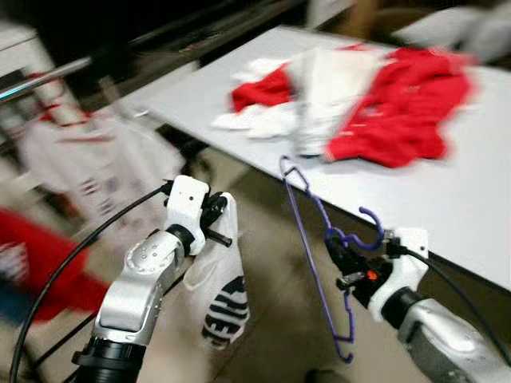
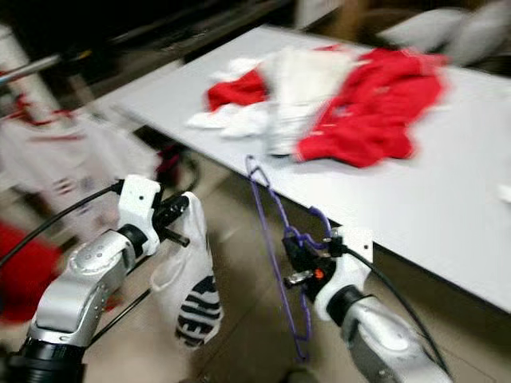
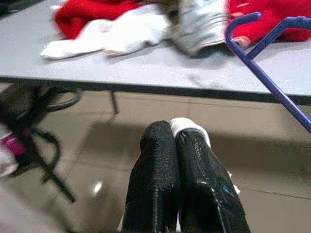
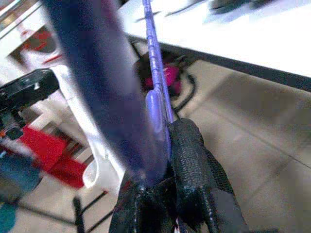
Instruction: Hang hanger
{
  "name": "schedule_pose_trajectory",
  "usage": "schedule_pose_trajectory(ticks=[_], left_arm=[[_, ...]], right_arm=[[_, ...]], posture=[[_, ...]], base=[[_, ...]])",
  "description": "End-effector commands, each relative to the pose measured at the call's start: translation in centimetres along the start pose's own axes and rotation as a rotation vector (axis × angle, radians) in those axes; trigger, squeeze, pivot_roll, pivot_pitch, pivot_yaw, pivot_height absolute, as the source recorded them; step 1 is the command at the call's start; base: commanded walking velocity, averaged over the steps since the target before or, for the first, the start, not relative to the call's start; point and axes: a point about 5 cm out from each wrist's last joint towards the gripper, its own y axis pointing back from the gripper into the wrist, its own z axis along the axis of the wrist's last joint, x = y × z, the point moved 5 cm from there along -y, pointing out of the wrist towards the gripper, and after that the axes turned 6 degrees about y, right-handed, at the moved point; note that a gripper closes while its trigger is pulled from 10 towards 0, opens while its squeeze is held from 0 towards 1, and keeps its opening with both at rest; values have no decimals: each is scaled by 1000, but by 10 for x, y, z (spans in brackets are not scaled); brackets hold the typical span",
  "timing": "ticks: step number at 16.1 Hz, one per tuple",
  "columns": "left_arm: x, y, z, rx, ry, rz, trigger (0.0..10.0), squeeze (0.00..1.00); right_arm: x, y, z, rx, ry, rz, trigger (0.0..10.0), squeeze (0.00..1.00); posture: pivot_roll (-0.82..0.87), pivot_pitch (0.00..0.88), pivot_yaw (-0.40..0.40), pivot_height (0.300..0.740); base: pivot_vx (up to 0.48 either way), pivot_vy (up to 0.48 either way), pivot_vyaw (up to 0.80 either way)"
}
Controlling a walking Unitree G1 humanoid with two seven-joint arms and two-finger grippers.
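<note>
Left eye view: the right gripper (image 1: 345, 259) is clamped on a thin purple wire hanger (image 1: 315, 239) just below its hook, holding it sideways off the near edge of the white tabletop (image 1: 447, 199), presumably to carry it to a rail. The left gripper (image 1: 215, 225), also off that edge, pinches a limp white garment (image 1: 223, 291) (dark lettering on soft cloth), likely awaiting the hanger. Crumpled red-and-white clothes (image 1: 359, 96) lie on the smooth tabletop.
</note>
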Motion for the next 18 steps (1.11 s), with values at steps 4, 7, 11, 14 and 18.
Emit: schedule_pose_trajectory(ticks=[4,7,11,14,18], left_arm=[[6,4,-2,-15,6,38,10000,0],[8,5,0,-22,3,48,10000,0],[4,0,8,-49,-82,38,10000,0],[5,-4,11,-67,-61,55,10000,0],[8,-6,26,-115,-39,39,10000,0]], right_arm=[[-12,15,-6,33,-5,-66,10000,0],[-16,10,-10,38,-26,-97,10000,0],[-24,6,0,13,-15,-109,10000,0],[-28,-3,2,1,-15,-109,10000,0],[-29,-10,21,-56,54,-66,10000,0]], posture=[[-82,33,99,740],[-69,29,77,740],[-69,3,60,740],[-47,0,38,740],[-59,0,45,740]], base=[[0,288,-800],[0,332,-800],[0,158,-800],[0,-244,-669],[0,0,0]])
